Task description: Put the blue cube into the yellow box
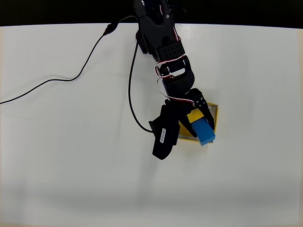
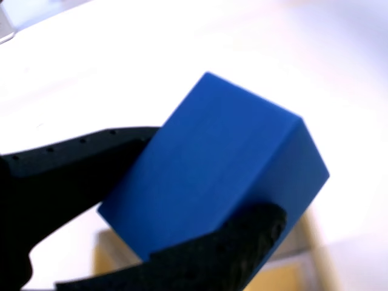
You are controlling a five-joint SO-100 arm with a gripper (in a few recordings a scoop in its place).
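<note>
The blue cube (image 1: 204, 131) hangs tilted over the front right part of the yellow box (image 1: 193, 115), held by my black gripper (image 1: 198, 126), which is shut on it. In the wrist view the blue cube (image 2: 212, 170) looms large and skewed between the two black fingers (image 2: 79, 163), one on its left face and one under its lower edge. Below it a blurred strip of the yellow box (image 2: 285, 276) shows with its pale wall. The arm covers much of the box from overhead.
A black cable (image 1: 71, 78) snakes across the white table's left half, and another loops down from the arm to just left of the gripper. The black arm (image 1: 158, 33) reaches in from the top edge.
</note>
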